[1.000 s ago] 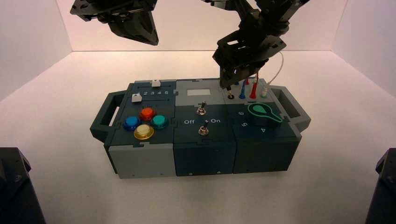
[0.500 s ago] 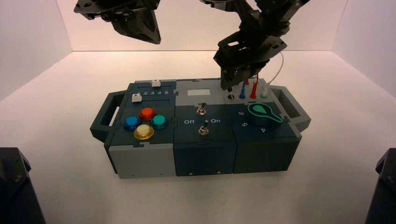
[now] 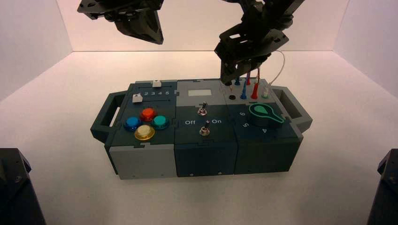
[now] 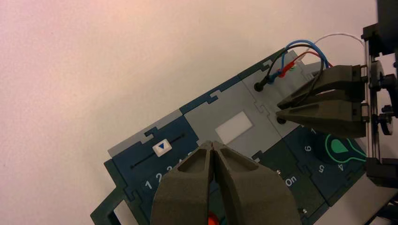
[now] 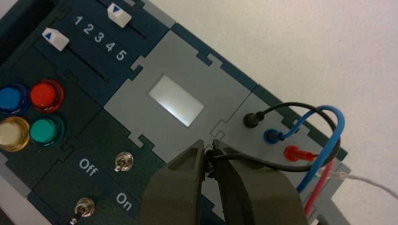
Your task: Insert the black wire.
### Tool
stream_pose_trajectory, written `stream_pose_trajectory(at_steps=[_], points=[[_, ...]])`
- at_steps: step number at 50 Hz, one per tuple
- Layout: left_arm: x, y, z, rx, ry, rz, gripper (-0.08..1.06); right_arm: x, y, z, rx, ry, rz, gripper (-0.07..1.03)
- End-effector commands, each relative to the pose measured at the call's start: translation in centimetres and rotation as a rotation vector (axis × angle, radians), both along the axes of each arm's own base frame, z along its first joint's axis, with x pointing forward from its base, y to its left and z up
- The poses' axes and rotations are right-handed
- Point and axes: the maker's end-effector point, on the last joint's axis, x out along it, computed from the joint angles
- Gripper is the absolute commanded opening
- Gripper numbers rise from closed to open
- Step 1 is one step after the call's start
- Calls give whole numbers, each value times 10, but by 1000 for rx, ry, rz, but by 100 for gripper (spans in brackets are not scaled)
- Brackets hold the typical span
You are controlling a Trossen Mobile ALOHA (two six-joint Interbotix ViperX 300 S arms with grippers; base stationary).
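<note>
- Right tool (image 3: 227, 82), upper right of the high view: clamped on one plug of the thin black plastic-plugged wire (image 5: 294, 104), seemingly just above the near round black socket (image 3: 232, 97).
- Wire's other plug: in the far black socket (image 5: 250, 121).
- Left tool (image 3: 160, 42), upper left: fingertips together.

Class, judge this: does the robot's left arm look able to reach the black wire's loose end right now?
Probably not easily: the right gripper holds the black wire by that end, blocking the left gripper.
</note>
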Motion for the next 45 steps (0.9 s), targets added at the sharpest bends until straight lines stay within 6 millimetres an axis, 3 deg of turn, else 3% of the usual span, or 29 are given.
stream_pose_trajectory(at_steps=[1, 10, 45], points=[[8, -7, 15, -26, -39, -5, -3, 7, 7, 12, 24, -38, 9, -2], [8, -7, 15, -24, -42, -8, -3, 7, 6, 2, 6, -19, 8, -2], [10, -8, 17, -26, -47, -10, -3, 11, 9, -2, -17, -11, 23, -2]])
